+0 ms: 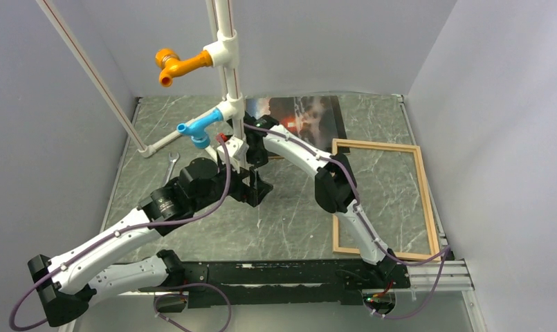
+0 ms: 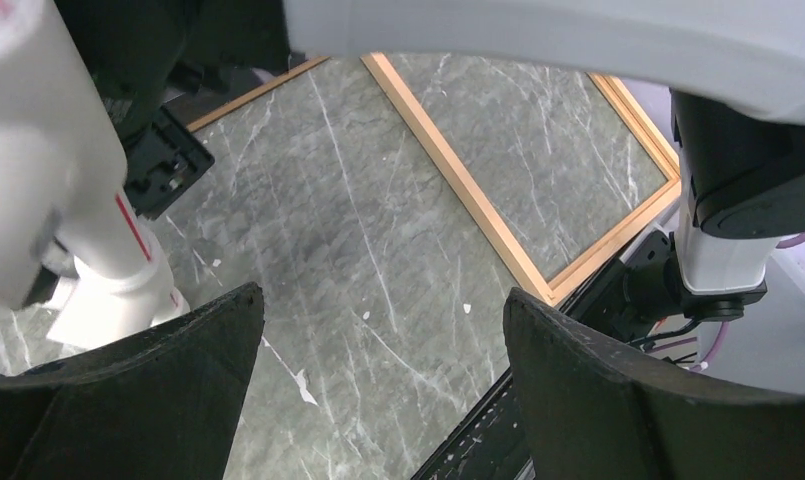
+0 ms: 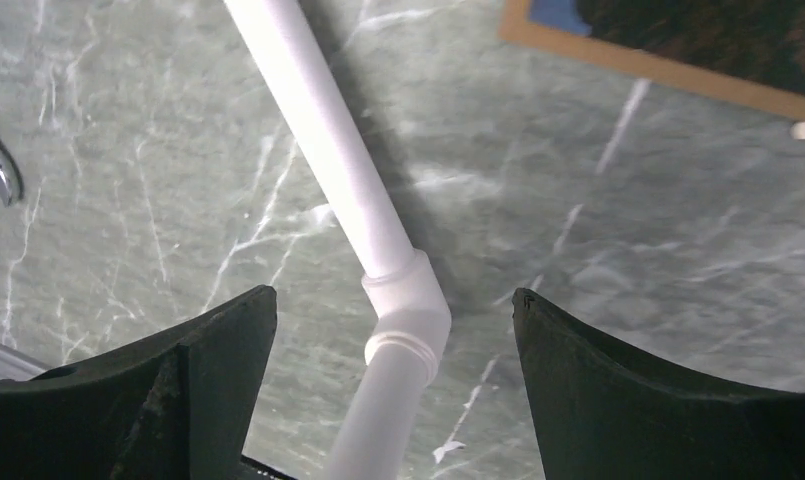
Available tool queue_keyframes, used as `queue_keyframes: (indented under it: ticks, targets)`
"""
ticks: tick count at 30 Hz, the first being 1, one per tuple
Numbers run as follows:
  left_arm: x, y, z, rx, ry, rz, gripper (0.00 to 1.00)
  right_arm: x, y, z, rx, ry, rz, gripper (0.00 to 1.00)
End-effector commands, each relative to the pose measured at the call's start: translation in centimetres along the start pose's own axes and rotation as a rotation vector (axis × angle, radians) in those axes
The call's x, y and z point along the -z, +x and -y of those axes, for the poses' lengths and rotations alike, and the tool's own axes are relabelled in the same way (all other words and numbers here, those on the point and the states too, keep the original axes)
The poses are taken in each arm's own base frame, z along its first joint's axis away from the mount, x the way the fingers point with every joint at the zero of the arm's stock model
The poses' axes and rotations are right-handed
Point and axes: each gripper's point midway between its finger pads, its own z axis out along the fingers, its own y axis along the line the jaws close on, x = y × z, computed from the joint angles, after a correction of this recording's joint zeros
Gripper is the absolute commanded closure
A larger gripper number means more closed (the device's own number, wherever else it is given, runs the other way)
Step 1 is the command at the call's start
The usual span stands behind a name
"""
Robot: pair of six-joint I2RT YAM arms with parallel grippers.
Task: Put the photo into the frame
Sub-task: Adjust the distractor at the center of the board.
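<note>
The photo (image 1: 299, 116), a dark seascape with a glowing centre, lies face up at the back middle of the table; its corner, on a brown board (image 3: 658, 75), shows in the right wrist view (image 3: 698, 25). The light wood frame (image 1: 427, 200) lies flat at the right, with bare table inside it; it also shows in the left wrist view (image 2: 458, 170). My left gripper (image 1: 258, 190) (image 2: 383, 330) is open and empty over bare table, left of the frame. My right gripper (image 1: 253, 149) (image 3: 393, 310) is open and empty beside the pipe stand, just short of the photo's near left corner.
A white pipe stand (image 1: 227, 83) with an orange fitting (image 1: 182, 66) and a blue fitting (image 1: 199, 128) rises at the back left; one pipe (image 3: 338, 170) runs under my right jaws. A wrench (image 1: 171, 166) lies left of it. Grey walls enclose the table.
</note>
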Motion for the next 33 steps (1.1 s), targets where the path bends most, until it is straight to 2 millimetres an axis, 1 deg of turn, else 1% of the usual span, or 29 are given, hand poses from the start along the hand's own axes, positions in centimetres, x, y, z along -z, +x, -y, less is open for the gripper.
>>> queue_keyframes:
  ticks: [1,4,6,8,12,17,20,22,26,28,30,31,32,33]
  targets:
    - [0.9,-2.6,0.8,0.005,0.009,0.062,0.07,0.6,1.6,-3.0,0.008,-0.054,-0.039,0.11]
    - [0.7,-2.4,0.9,0.003,0.015,0.052,0.07,0.6,1.9,-2.2,0.009,-0.032,-0.045,0.1]
    - [0.3,-2.3,1.0,0.0,0.015,0.037,0.08,1.0,1.7,-1.1,0.002,-0.018,-0.04,0.09]
    - [-0.3,-1.8,0.9,-0.007,0.009,0.006,0.08,1.4,1.4,0.6,-0.019,-0.009,-0.037,0.09]
    - [-2.0,-0.8,1.5,-0.034,0.019,-0.052,0.09,2.7,0.5,5.1,-0.061,0.031,-0.013,0.08]
    - [-4.5,0.0,3.1,-0.084,0.052,-0.078,0.1,4.3,0.2,11.0,-0.113,0.072,0.005,0.08]
    - [-6.0,0.6,3.5,-0.119,0.038,-0.088,0.1,5.4,0.2,13.6,-0.128,0.083,0.02,0.07]
    - [-7.1,0.8,3.9,-0.144,0.011,-0.094,0.1,6.1,-0.3,15.8,-0.154,0.108,0.035,0.07]
    - [-9.9,1.2,5.0,-0.185,-0.033,-0.133,0.09,7.3,-0.9,18.9,-0.198,0.099,0.055,0.07]
    - [-11.5,1.2,4.6,-0.167,-0.096,-0.16,0.09,7.8,-1.4,20.6,-0.221,0.107,0.066,0.07]
    - [-13.6,1.7,4.1,-0.18,-0.155,-0.203,0.08,8.2,-1.8,22.0,-0.244,0.103,0.073,0.07]
    - [-14.5,0.8,4.2,-0.184,-0.178,-0.2,0.07,8.4,-2.0,22.6,-0.256,0.101,0.079,0.07]
    - [-15.5,1.7,3.3,-0.203,-0.219,-0.243,0.07,8.6,-2.3,23.2,-0.27,0.097,0.087,0.06]
    - [-16.4,0.6,3.0,-0.202,-0.247,-0.242,0.07,8.8,-2.6,23.9,-0.283,0.094,0.096,0.06]
